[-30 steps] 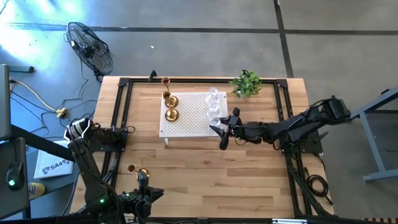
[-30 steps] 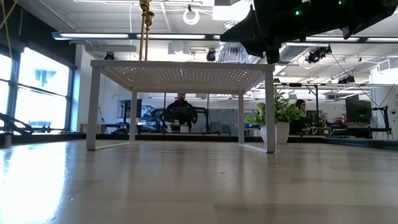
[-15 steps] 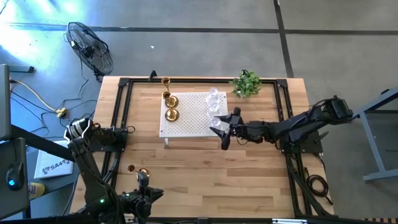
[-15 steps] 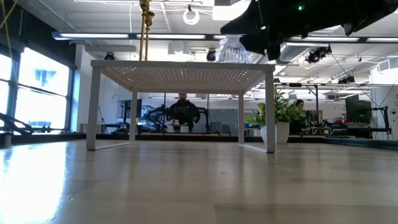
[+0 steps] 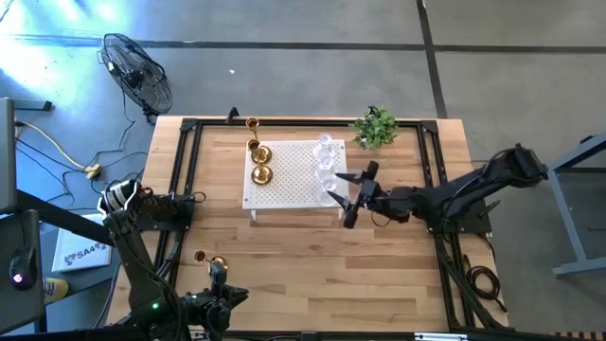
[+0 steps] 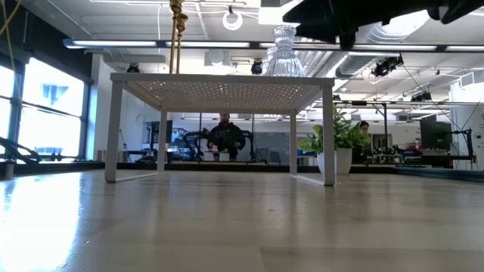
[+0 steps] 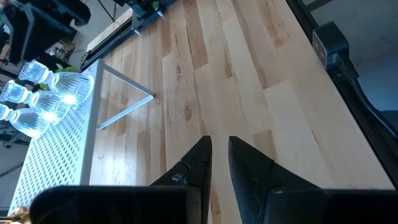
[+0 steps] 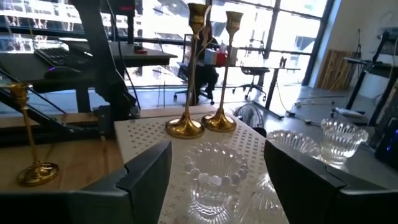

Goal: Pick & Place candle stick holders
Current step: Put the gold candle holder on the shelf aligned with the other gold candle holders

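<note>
A white perforated stand (image 5: 289, 185) stands at the table's far middle. Two gold candle stick holders (image 5: 260, 173) stand on its left part and several clear glass ones (image 5: 327, 152) on its right part. The nearest glass holder (image 8: 211, 177) stands on its base at the stand's near right corner. My right gripper (image 5: 339, 197) is open, level, just right of that holder and apart from it. Another gold holder (image 5: 213, 260) stands upright on the table near the front left, beside my left gripper (image 5: 218, 277). That gripper is shut but for a slim gap (image 7: 219, 155) and holds nothing.
A small green plant (image 5: 376, 128) sits at the far right. Bare wood spreads over the table's near half. A black frame (image 5: 185, 189) rims the table. A person (image 6: 225, 136) sits in the room beyond.
My right gripper has risen and drawn back toward the table's right edge, coming off the nearest glass holder. The holder stays upright at the stand's near right corner and now shows clear of the gripper in the low view.
</note>
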You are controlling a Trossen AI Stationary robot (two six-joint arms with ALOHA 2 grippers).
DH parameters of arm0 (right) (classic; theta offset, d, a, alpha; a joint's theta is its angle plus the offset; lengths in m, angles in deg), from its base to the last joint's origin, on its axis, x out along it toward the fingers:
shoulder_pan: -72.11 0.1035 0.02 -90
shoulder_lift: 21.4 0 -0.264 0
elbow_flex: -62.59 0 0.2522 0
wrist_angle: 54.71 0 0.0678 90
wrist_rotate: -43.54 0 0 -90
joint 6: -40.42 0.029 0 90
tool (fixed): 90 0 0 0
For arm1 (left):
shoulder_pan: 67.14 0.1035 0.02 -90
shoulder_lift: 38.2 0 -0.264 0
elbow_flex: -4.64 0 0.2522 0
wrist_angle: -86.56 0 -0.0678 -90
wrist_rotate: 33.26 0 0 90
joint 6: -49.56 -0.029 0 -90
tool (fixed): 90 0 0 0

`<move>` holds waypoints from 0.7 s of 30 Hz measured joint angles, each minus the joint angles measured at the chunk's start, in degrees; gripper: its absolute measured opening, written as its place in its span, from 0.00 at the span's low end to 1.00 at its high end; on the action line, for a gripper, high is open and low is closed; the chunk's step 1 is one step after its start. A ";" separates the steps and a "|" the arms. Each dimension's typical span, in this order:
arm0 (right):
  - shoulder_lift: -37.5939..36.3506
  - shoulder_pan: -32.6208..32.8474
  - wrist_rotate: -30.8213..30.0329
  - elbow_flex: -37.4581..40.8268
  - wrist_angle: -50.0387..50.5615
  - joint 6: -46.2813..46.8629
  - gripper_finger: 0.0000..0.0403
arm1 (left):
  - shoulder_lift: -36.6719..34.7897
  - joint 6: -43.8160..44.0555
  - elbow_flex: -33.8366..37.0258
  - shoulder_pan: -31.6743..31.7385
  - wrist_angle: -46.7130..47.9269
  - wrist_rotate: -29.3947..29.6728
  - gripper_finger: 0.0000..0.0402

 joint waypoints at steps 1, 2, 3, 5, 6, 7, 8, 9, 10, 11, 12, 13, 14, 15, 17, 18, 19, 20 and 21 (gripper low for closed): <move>-0.64 0.56 -0.14 0.00 -0.06 -0.68 0.62 | 0.00 -0.01 0.00 -0.01 0.00 -0.01 0.13; -1.25 1.17 -0.46 0.00 -0.50 -1.42 0.62 | 0.00 -0.02 0.00 -0.01 0.00 0.01 0.13; -2.12 1.84 -0.54 0.00 -1.03 -2.11 0.62 | 0.00 -0.04 0.00 -0.01 0.00 0.00 0.13; -4.04 3.49 -0.58 0.00 -2.46 -4.21 0.62 | 0.00 -0.69 0.00 -0.02 -0.02 0.01 0.13; -5.17 4.46 -0.59 -0.01 -3.27 -5.36 0.62 | 0.00 -1.48 0.00 -0.02 -0.04 0.05 0.13; -6.35 5.49 -0.58 -0.03 -3.78 -6.41 0.62 | 0.00 -2.54 0.00 -0.02 -0.07 0.38 0.13; -7.51 6.53 -0.55 -0.04 -4.13 -7.31 0.62 | -0.03 -3.76 0.00 -0.02 -0.09 1.23 0.13; -8.54 7.60 -0.49 -0.05 -4.40 -7.97 0.62 | -0.14 -4.85 0.00 -0.02 -0.17 1.90 0.13; -9.62 8.67 -0.38 -0.07 -4.39 -8.46 0.62 | -0.27 -5.85 0.00 -0.02 -0.25 2.55 0.13; -10.53 9.84 -0.37 -0.07 -4.26 -8.74 0.62 | -0.46 -6.96 0.00 -0.02 -0.29 2.93 0.13; -11.34 10.96 -0.34 -0.07 -3.97 -8.86 0.62 | -0.61 -8.05 0.00 -0.02 -0.33 2.95 0.13; -11.79 12.05 -0.35 -0.07 -3.77 -8.90 0.62 | -0.66 -9.01 -0.23 -0.02 -0.28 3.03 0.13; -12.16 13.08 -0.32 -0.09 -3.61 -8.92 0.62 | -0.63 -9.73 -0.90 -0.02 0.42 2.84 0.13; -12.40 14.13 -0.05 -0.11 -3.43 -9.16 0.62 | -0.61 -9.90 -1.85 -0.09 1.24 2.81 0.13; -12.38 15.87 2.07 -0.10 -3.40 -9.35 0.62 | -0.67 -9.86 -3.89 -0.16 1.63 2.38 0.13; -12.38 16.66 4.11 -0.10 -3.35 -9.34 0.62 | -0.66 -9.86 -5.07 -0.15 1.68 1.70 0.13; -12.34 17.30 6.66 -0.11 -3.34 -9.24 0.62 | -0.64 -9.85 -6.46 -0.15 1.83 0.86 0.13; -12.22 17.78 9.08 -0.11 -3.38 -9.05 0.62 | -0.63 -9.78 -7.97 -0.21 2.03 0.03 0.13; -12.06 18.25 11.19 -0.09 -3.43 -9.03 0.62 | -0.63 -9.52 -9.61 -0.47 2.02 -0.56 0.13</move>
